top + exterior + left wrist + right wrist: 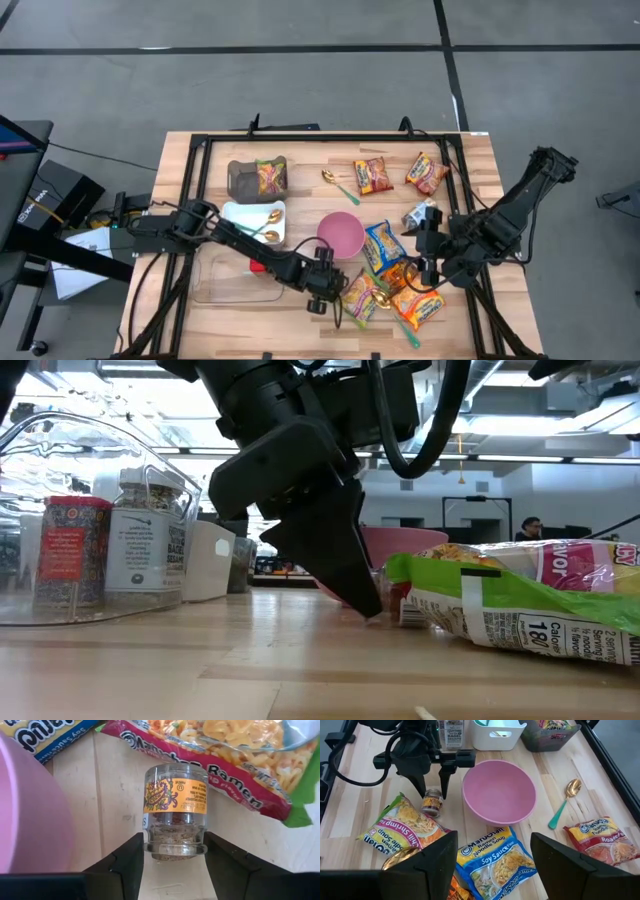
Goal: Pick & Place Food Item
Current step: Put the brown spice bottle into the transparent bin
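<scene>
A small glass spice jar [175,810] with an orange label lies on its side on the wooden table, beside the pink bowl [499,790] and a ramen packet [235,775]. It also shows in the right wrist view [432,804]. My left gripper [175,865] is low over the table at the near middle [323,288], shut on the jar's end. My right gripper [492,865] is open and empty. It hovers above the ramen packets on the right side of the table [422,255]. My left gripper pinches the jar's end nearest my wrist [150,845] between its two fingers, one on each side of the glass. The fingers slant down to the table, as the low view shows [350,570], and lie along the jar. The jar lies on the table.
Several ramen packets lie around the bowl: chili shrimp [402,827], soy sauce [495,857], another at the right [602,837]. A gold spoon with a green handle [565,802] lies beside the bowl. A white bin [255,220], a grey bin [258,178] and a clear container [235,280] stand on the left.
</scene>
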You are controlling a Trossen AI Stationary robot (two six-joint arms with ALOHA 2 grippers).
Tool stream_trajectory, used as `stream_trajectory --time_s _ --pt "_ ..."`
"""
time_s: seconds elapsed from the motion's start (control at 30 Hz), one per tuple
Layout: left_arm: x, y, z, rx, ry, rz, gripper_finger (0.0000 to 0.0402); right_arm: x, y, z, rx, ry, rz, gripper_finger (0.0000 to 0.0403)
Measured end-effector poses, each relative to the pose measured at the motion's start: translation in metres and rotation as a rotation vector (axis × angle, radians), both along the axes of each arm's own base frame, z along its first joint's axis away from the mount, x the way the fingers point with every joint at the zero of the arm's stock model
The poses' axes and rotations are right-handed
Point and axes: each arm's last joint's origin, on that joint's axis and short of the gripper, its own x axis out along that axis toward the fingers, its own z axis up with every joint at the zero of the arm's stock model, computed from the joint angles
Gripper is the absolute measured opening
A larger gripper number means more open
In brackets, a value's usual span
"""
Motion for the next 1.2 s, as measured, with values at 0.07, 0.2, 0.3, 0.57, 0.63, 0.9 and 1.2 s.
stream_trajectory --time_s 0.07,0.2,0.3,0.57,0.63,0.9,1.2 --pt "0.0 0.0 0.0 0.001 0.001 -0.001 0.0173 -0.001 0.001 0.0 0.0 0.0 0.008 0.0244" --pt "-0.003 0.0 0.004 0.004 0.013 0.002 0.017 -0.003 0.004 0.0 0.001 0.0 0.027 0.0244" --pt "-0.006 0.003 0.017 0.023 -0.009 0.02 0.017 -0.004 0.006 0.0 0.003 -0.003 0.036 0.0244" --pt "-0.027 0.007 0.075 0.055 -0.085 0.064 0.017 -0.005 0.007 0.0 0.007 -0.006 0.039 0.0244" --pt "-0.037 0.006 0.09 0.049 -0.093 0.072 0.017 -0.005 0.007 0.0 0.007 -0.006 0.038 0.0244" --pt "-0.095 -0.002 0.137 -0.03 -0.028 0.203 0.017 -0.005 0.007 0.0 0.009 -0.007 0.037 0.0244" --pt "-0.159 -0.024 0.146 -0.039 0.103 0.435 0.017 -0.005 0.007 0.0 0.015 -0.009 0.031 0.0244"
